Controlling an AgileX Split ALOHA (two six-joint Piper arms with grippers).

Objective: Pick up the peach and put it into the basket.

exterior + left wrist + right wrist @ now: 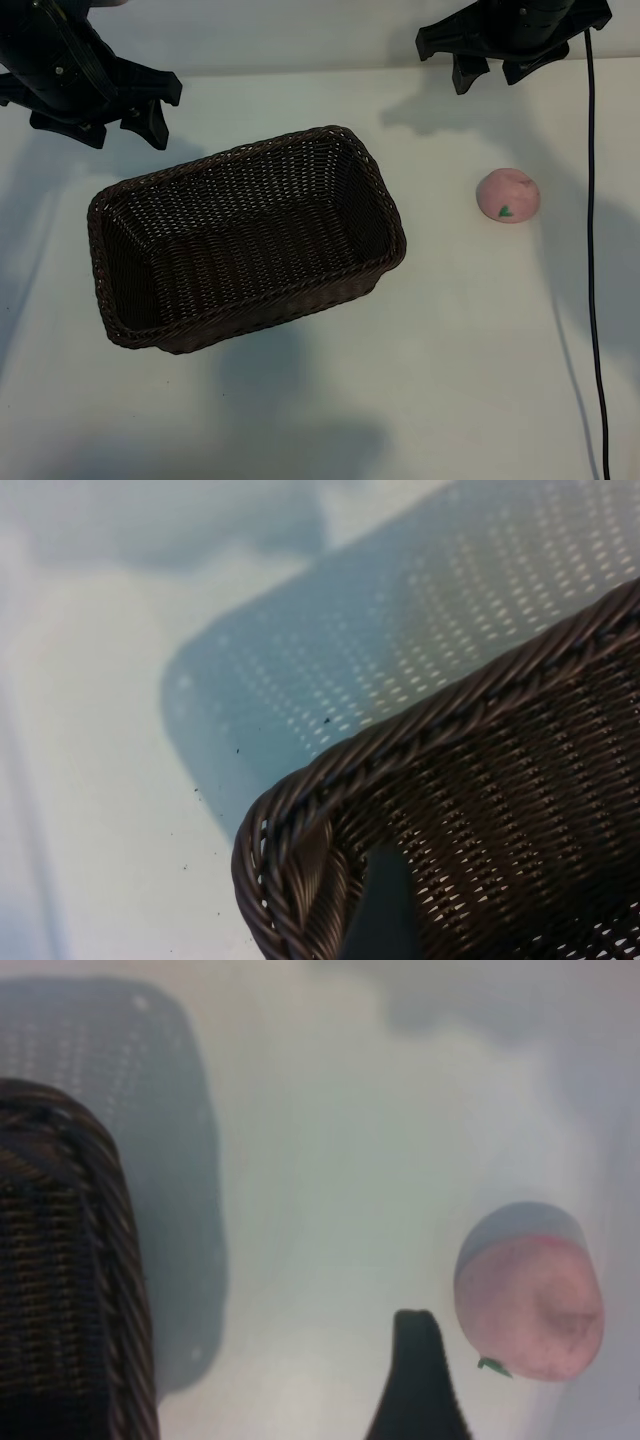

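Observation:
The peach [508,195], a small pink fruit with a green leaf mark, lies on the white table to the right of the basket [130,190], a large dark brown wicker one that stands empty. My right gripper [495,72] hangs open at the back, above and behind the peach, holding nothing. In the right wrist view the peach [530,1305] sits just beside one dark finger [418,1380], and the basket's corner [60,1260] is at the far side. My left gripper [118,128] is open at the back left, over the basket's corner rim [400,755], with one finger [385,910] showing.
A black cable [592,250] runs down the table's right side, past the peach. The white table [450,380] stretches bare in front of the basket and peach. Arm shadows fall across the back of the table.

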